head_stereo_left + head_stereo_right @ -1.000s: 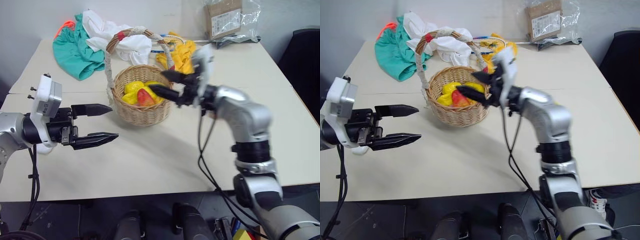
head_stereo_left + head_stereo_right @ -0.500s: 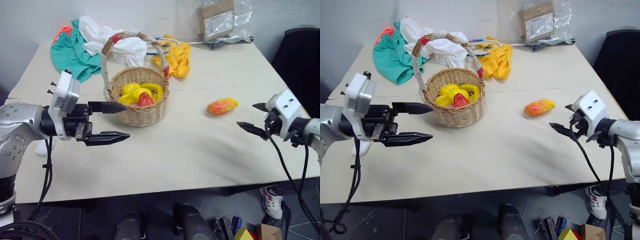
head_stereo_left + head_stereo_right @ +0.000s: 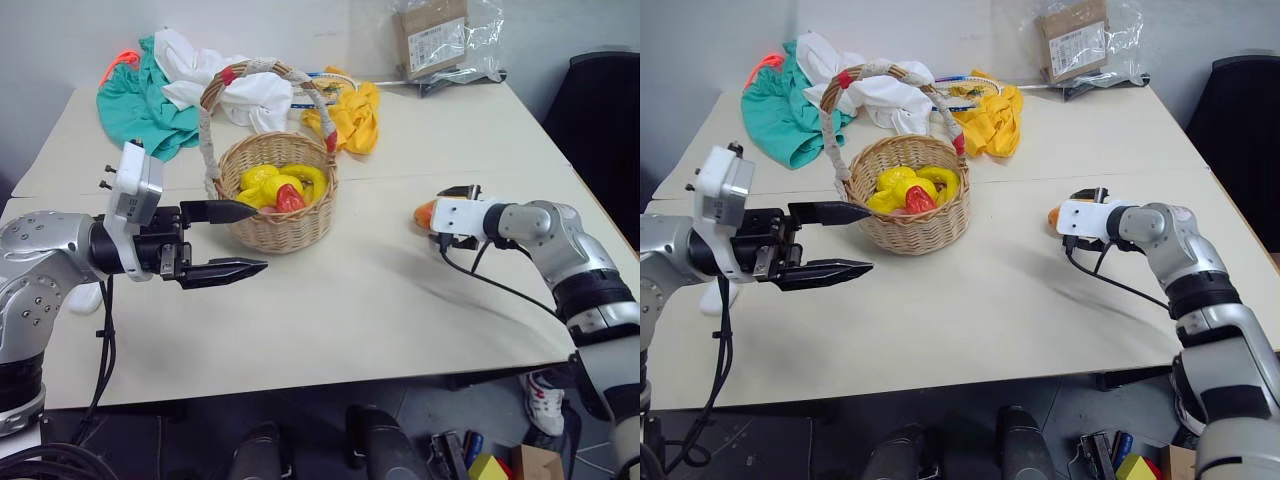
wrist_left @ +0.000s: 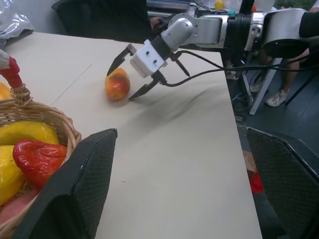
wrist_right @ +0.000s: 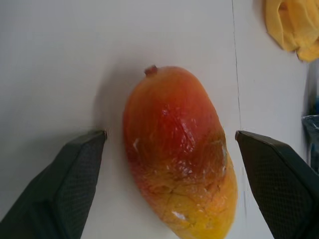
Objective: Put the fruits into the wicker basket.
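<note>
Hovering over the near left part of the counter (image 3: 330, 320), the left claw (image 3: 232, 241) stands wide and holds nothing, its two black fingers pointing level toward the wicker basket (image 3: 280, 215) just beyond them. Toward the right edge, the right claw (image 4: 133, 72) is spread wide with a finger on each side of the mango-like fruit (image 5: 179, 149); the fruit lies on the bare counter between the fingers, which stand apart from its skin. A black cable hangs from that wrist onto the surface. The basket stands near the counter's middle, left of the fruit and well apart from it, its tall handle wrapped in pale cord with red bands. Inside lie yellow lemons (image 3: 262, 178), a banana (image 3: 312, 176) and a small red fruit (image 3: 290, 198). Behind the basket, toward the far edge, lie a green cloth (image 3: 140, 100), a white cloth (image 3: 240, 85) and a yellow cloth (image 3: 352, 112). At the far right corner sits a cardboard box in clear plastic (image 3: 440, 40).
</note>
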### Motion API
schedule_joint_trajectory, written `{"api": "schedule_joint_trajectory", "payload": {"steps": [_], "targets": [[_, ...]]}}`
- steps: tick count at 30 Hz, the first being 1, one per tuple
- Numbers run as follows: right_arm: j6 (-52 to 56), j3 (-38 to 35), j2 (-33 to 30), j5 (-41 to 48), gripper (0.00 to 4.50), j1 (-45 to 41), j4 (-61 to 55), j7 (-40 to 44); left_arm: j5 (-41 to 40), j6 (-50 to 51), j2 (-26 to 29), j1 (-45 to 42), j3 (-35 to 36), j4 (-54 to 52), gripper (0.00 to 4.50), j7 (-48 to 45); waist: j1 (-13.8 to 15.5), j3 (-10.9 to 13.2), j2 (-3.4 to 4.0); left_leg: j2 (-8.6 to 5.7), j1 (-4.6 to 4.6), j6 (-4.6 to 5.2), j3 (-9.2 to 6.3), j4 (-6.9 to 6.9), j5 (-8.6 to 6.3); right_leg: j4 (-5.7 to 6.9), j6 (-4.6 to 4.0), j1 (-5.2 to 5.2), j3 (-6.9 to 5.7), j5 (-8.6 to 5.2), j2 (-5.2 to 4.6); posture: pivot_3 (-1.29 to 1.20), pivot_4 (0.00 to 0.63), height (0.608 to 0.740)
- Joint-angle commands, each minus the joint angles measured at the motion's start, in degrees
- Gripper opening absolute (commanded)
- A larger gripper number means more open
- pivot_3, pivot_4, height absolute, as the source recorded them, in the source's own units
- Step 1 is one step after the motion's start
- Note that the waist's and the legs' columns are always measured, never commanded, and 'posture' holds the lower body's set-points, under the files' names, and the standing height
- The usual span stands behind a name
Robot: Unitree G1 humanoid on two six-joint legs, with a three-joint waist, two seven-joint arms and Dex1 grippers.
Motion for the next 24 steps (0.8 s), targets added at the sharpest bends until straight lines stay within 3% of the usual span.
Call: {"api": "schedule_joint_trajectory", "payload": {"steps": [1, 2, 7, 9, 11, 14, 17, 21, 24], "targets": [[-3.8, 1.5, 1.0, -3.8, 4.28, -4.3, 6.9, -4.2, -1.6, 0.0, 0.3, 0.7, 2.9, -2.8, 4.34, 1.4, 0.0, 0.0, 0.0, 0.0, 0.01, 0.0, 0.0, 0.0, 0.0, 0.03, 0.0, 0.0, 0.01, 0.0, 0.0, 0.0, 0.15, 0.74], [-4.4, 1.8, 1.3, -4.4, 4.28, -5.0, 8.7, -4.7, -1.8, 0.2, 0.4, 0.8, 3.2, -3.1, 4.34, 1.7, 0.0, 0.0, 0.0, 0.01, 0.01, 0.0, -0.01, 0.0, 0.0, 0.03, 0.0, 0.0, 0.02, 0.0, 0.0, 0.0, 0.15, 0.74], [-6.4, 0.5, 2.3, -2.9, 2.68, -6.5, 12.7, -2.8, -2.4, 0.5, 0.7, 1.5, 4.2, -3.7, 4.34, 2.8, 0.0, 0.0, 0.0, 0.01, 0.0, 0.0, -0.01, -0.01, 0.0, 0.01, 0.0, 0.01, 0.09, 0.0, -0.01, 0.0, 0.15, 0.74], [-7.0, -1.8, 2.8, 1.2, 2.34, -5.7, 11.1, 1.2, -2.7, 0.8, 1.1, 2.0, 5.2, -3.8, 4.34, 3.1, 0.0, 0.0, 0.0, 0.02, 0.01, 0.0, 0.0, 0.0, 0.0, 0.03, 0.0, 0.01, 0.09, 0.0, 0.0, 0.0, 0.15, 0.74], [-6.4, -5.3, 4.5, 9.4, 2.3, -3.1, 5.0, 9.1, -3.4, 1.4, 1.3, 2.6, 6.8, -3.6, 4.34, 3.7, 0.0, 0.0, 0.0, 0.05, 0.01, -0.01, -0.01, -0.01, 0.0, 0.04, 0.0, 0.01, 0.09, 0.0, 0.02, 0.0, 0.15, 0.74], [7.5, -10.2, 8.5, 27.0, 2.3, 3.3, -16.9, 21.4, -5.2, 2.7, 1.5, 3.8, 10.6, -2.2, 4.34, 4.8, -0.3, 0.0, 0.0, 0.25, 0.04, -0.07, 0.02, -0.01, -0.03, 0.14, -0.01, 0.03, 0.15, 0.0, 0.13, 0.0, 0.15, 0.74], [28.0, -11.1, 13.8, 40.6, 2.3, 5.8, -40.4, 21.8, -6.8, 4.2, 1.8, 5.7, 15.6, -0.5, 4.34, 6.1, -0.3, 0.0, 0.08, 0.41, 0.06, -0.15, 0.04, 0.02, -0.04, 0.44, -0.07, -0.03, 0.17, -0.03, 0.13, 0.0, 0.15, 0.74], [36.2, -10.4, 21.3, 42.0, 2.3, 1.7, -46.9, 15.5, -6.9, 4.8, 3.7, 7.9, 18.8, -0.1, 4.34, 5.7, 0.0, 0.0, 0.06, 0.55, 0.07, -0.32, -0.04, 0.1, -0.07, 0.67, -0.31, -0.09, 0.15, -0.16, 0.13, 0.0, 0.15, 0.74], [32.6, -8.7, 26.7, 37.0, 2.3, -4.8, -39.2, 10.6, -6.9, 4.5, 4.4, 8.2, 19.3, 0.2, 4.34, 5.4, 0.6, -0.1, -0.09, 0.39, 0.1, -0.31, -0.08, 0.1, -0.09, 0.55, -0.38, -0.07, -0.12, -0.2, 0.13, 0.0, 0.15, 0.74]]}}
